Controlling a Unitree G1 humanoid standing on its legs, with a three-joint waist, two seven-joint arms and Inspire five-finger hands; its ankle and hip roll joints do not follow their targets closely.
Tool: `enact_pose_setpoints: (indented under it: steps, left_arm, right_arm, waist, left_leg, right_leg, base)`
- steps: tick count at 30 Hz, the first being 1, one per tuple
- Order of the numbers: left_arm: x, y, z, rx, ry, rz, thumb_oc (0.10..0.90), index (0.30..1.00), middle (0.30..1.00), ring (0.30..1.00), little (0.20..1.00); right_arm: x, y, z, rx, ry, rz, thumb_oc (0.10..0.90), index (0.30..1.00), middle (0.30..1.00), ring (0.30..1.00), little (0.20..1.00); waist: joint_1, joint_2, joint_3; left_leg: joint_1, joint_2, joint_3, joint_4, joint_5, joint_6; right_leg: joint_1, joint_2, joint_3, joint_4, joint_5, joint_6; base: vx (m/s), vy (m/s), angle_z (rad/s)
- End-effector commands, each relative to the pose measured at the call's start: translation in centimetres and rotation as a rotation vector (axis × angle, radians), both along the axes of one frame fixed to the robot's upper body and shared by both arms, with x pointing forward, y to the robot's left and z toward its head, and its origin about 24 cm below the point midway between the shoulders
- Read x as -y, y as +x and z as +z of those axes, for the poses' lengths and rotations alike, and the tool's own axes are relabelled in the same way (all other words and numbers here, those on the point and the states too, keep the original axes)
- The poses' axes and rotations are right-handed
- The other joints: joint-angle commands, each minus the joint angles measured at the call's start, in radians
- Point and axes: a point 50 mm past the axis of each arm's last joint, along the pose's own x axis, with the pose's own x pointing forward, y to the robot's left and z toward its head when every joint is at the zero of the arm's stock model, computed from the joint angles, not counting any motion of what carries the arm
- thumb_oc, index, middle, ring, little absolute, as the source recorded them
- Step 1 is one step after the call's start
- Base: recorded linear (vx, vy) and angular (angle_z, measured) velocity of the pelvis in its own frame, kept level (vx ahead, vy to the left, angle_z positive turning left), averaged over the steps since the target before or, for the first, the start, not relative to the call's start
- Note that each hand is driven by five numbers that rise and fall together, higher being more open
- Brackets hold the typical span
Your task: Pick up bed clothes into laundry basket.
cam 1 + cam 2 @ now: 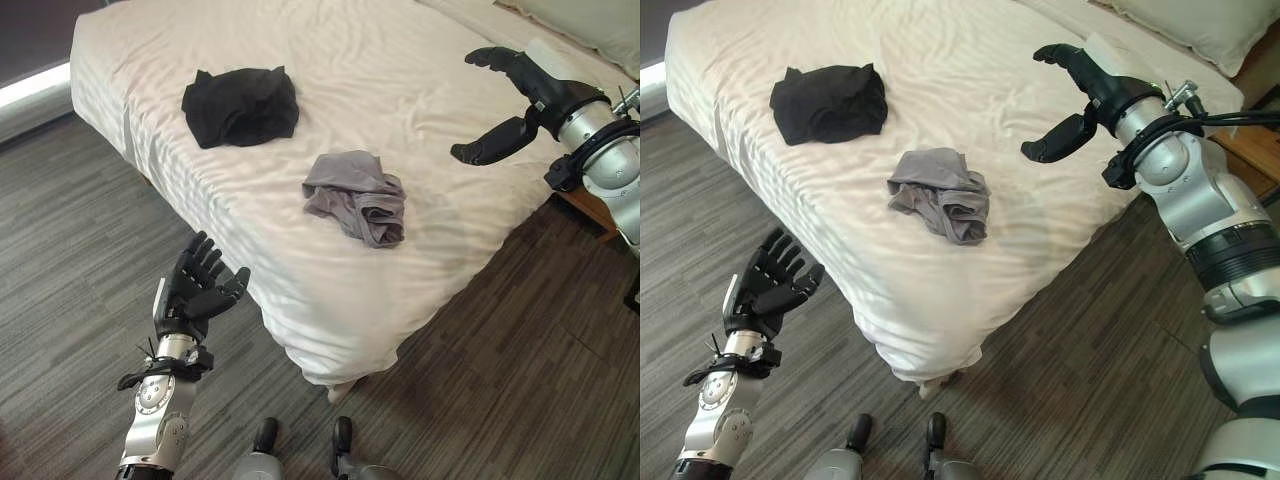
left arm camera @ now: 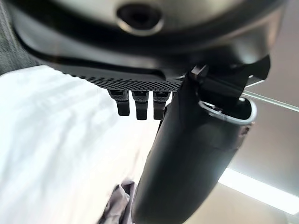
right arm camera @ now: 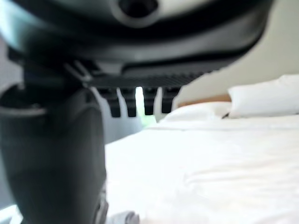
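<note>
A crumpled grey cloth garment (image 1: pixel 357 197) and a bundled black one (image 1: pixel 241 105) lie on the cream-sheeted bed (image 1: pixel 420 90), neither collected. The right hand (image 1: pixel 515 105) hovers spread and empty above the sheet; the left hand (image 1: pixel 200 285) hangs open beside the bed.

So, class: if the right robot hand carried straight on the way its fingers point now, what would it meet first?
Probably nothing on the bed. The right robot hand hangs open over the bed, fingers aimed level across it, with bare sheet below. Depth is unclear, so it might touch the sheet.
</note>
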Motion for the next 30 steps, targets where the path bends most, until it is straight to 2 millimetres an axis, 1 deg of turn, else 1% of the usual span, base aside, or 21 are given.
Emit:
enact_pose_setpoints:
  steps: [1,3,5,7,10,12,14,16,17,18,19,20,22,26,28,29,30]
  left_arm:
    - [-0.9,0.9,5.9,0.256,0.127,-0.054,0.8,0.9,0.9,0.9,0.9]
    - [-1.1,0.7,6.1,0.255,0.14,-0.056,0.8,0.9,0.9,0.9,0.9]
    - [-1.9,0.1,6.6,0.265,0.162,-0.041,0.8,0.9,0.9,0.9,0.9]
    - [-3.0,-0.7,6.2,0.242,0.169,-0.005,0.8,0.9,0.9,0.9,0.9]
    - [-5.2,-1.8,6.0,0.219,0.175,0.087,0.8,0.9,0.9,0.9,0.9]
    - [-5.9,-2.1,6.0,0.214,0.179,0.121,0.8,0.9,0.9,0.9,0.9]
    - [-6.4,-2.2,5.8,0.206,0.18,0.141,0.8,0.9,0.9,0.9,0.9]
    - [-6.4,-2.0,6.1,0.215,0.197,0.144,0.8,0.9,0.9,0.9,0.9]
    - [-6.1,-1.9,6.3,0.226,0.194,0.137,0.8,0.9,0.9,0.9,0.9]
    - [-6.1,-1.9,6.3,0.226,0.194,0.137,0.8,0.9,0.9,0.9,0.9]
    - [-6.0,-1.9,6.2,0.225,0.182,0.14,0.8,0.9,0.9,0.9,0.9]
    - [-5.6,-1.9,6.0,0.227,0.171,0.14,0.8,0.9,0.9,0.9,0.9]
    - [-5.7,-1.7,5.9,0.226,0.167,0.153,0.8,0.9,0.9,0.9,0.9]
    - [-5.9,-1.3,5.9,0.238,0.137,0.187,0.8,0.9,0.9,0.9,0.9]
    - [-5.9,-1.1,5.9,0.239,0.133,0.205,0.8,0.9,0.9,0.9,0.9]
    - [-6.0,-1.0,6.0,0.242,0.134,0.21,0.8,0.9,0.9,0.9,0.9]
    - [-6.0,-1.0,6.0,0.242,0.135,0.211,0.8,0.9,0.9,0.9,0.9]
  right_arm:
    - [-0.2,-1.7,7.9,0.215,0.081,0.021,0.8,0.9,0.9,0.9,0.9]
    - [0.5,-1.8,8.2,0.215,0.085,-0.008,0.8,0.9,0.9,0.9,0.9]
    - [1.1,-2.1,9.1,0.218,0.072,-0.043,0.8,0.9,0.9,0.9,0.9]
    - [1.8,-2.2,9.4,0.213,0.084,-0.078,0.8,0.9,0.9,0.9,0.9]
    - [2.3,-2.4,10.4,0.231,0.112,-0.104,0.8,0.9,0.9,0.9,0.9]
    - [2.8,-2.4,10.8,0.235,0.128,-0.126,0.8,0.9,0.9,0.9,0.9]
    - [3.1,-2.3,10.8,0.233,0.145,-0.141,0.8,0.9,0.9,0.9,0.9]
    - [3.1,-2.1,10.8,0.221,0.13,-0.161,0.8,0.9,0.9,0.9,0.9]
    - [3.1,-2.1,10.8,0.221,0.124,-0.17,0.8,0.9,0.9,0.9,0.9]
    - [3.1,-2.1,10.9,0.221,0.124,-0.17,0.8,0.9,0.9,0.9,0.9]
    - [3.0,-1.8,10.6,0.211,0.117,-0.175,0.8,0.9,0.9,0.9,0.9]
    - [2.5,-1.2,9.8,0.188,0.117,-0.166,0.8,0.9,0.9,0.9,0.9]
    - [1.9,-0.5,9.0,0.167,0.125,-0.152,0.8,0.9,0.9,0.9,0.9]
    - [-0.7,1.5,6.3,0.092,0.137,-0.089,0.8,0.9,0.9,0.9,0.9]
    - [-2.0,2.5,4.4,0.043,0.144,-0.057,0.8,0.9,0.9,0.9,0.9]
    - [-2.5,2.8,3.6,0.017,0.135,-0.043,0.441,0.361,0.361,0.361,0.361]
    - [-2.5,2.8,3.6,0.017,0.135,-0.043,0.4,0.3,0.3,0.3,0.3]
  waist:
    - [0.026,-0.008,-0.022]
    - [0.041,-0.01,-0.005]
    - [0.053,-0.011,0.015]
    - [0.07,-0.014,0.031]
    - [0.098,-0.02,0.06]
    - [0.115,-0.022,0.077]
    - [0.128,-0.023,0.095]
    - [0.142,-0.023,0.118]
    - [0.147,-0.025,0.126]
    - [0.147,-0.025,0.125]
    - [0.151,-0.027,0.133]
    - [0.164,-0.029,0.15]
    - [0.177,-0.029,0.164]
    - [0.198,-0.024,0.183]
    - [0.206,-0.017,0.19]
    - [0.209,-0.015,0.191]
    - [0.209,-0.016,0.191]
  left_leg:
    - [-0.093,-0.033,0.017,0.009,0.044,-0.004]
    - [-0.113,-0.036,0.008,0.008,0.051,-0.008]
    - [-0.136,-0.035,0.001,0.003,0.06,-0.011]
    - [-0.152,-0.036,-0.003,0.0,0.065,-0.013]
    - [-0.186,-0.033,-0.006,-0.007,0.076,-0.016]
    - [-0.213,-0.033,-0.009,-0.014,0.088,-0.021]
    - [-0.235,-0.032,-0.014,-0.018,0.097,-0.026]
    - [-0.264,-0.029,-0.02,-0.022,0.108,-0.033]
    - [-0.276,-0.028,-0.026,-0.022,0.113,-0.035]
    - [-0.278,-0.028,-0.026,-0.022,0.114,-0.035]
    - [-0.287,-0.027,-0.029,-0.024,0.117,-0.037]
    - [-0.307,-0.026,-0.034,-0.025,0.121,-0.04]
    - [-0.325,-0.025,-0.038,-0.026,0.127,-0.042]
    - [-0.366,-0.025,-0.038,-0.029,0.138,-0.048]
    - [-0.375,-0.025,-0.037,-0.029,0.142,-0.049]
    - [-0.378,-0.026,-0.036,-0.029,0.143,-0.05]
    - [-0.378,-0.026,-0.036,-0.029,0.143,-0.05]
  right_leg:
    - [0.035,-0.005,-0.026,0.034,-0.12,0.052]
    - [0.02,-0.006,-0.038,0.033,-0.117,0.052]
    - [-0.002,-0.007,-0.05,0.033,-0.114,0.053]
    - [-0.014,-0.007,-0.055,0.03,-0.11,0.054]
    - [-0.047,-0.007,-0.057,0.026,-0.102,0.057]
    - [-0.074,-0.005,-0.06,0.022,-0.095,0.058]
    - [-0.095,-0.004,-0.067,0.02,-0.089,0.059]
    - [-0.117,-0.002,-0.077,0.014,-0.085,0.059]
    - [-0.128,-0.001,-0.079,0.014,-0.083,0.058]
    - [-0.129,-0.001,-0.08,0.014,-0.083,0.058]
    - [-0.137,0.002,-0.083,0.013,-0.082,0.058]
    - [-0.151,0.004,-0.089,0.012,-0.08,0.059]
    - [-0.167,0.006,-0.092,0.01,-0.075,0.059]
    - [-0.202,0.008,-0.089,0.006,-0.064,0.059]
    - [-0.209,0.007,-0.089,0.006,-0.061,0.06]
    - [-0.212,0.007,-0.089,0.005,-0.062,0.06]
    - [-0.212,0.007,-0.089,0.005,-0.061,0.06]
  base:
    - [-0.04,0.0,0.19]
    - [-0.03,0.007,0.2]
    - [-0.02,0.016,0.18]
    - [0.0,0.015,0.14]
    - [-0.02,-0.001,0.07]
    - [-0.02,-0.005,0.01]
    - [-0.03,-0.011,0.05]
    - [-0.04,-0.026,0.1]
    - [-0.04,-0.024,0.19]
    - [-0.02,-0.02,0.2]
    - [-0.03,-0.026,0.25]
    - [-0.05,-0.034,0.17]
    - [-0.07,-0.034,0.04]
    - [-0.05,-0.014,-0.03]
    - [-0.03,0.013,-0.03]
    - [-0.02,0.007,-0.05]
    - [-0.01,0.012,-0.06]
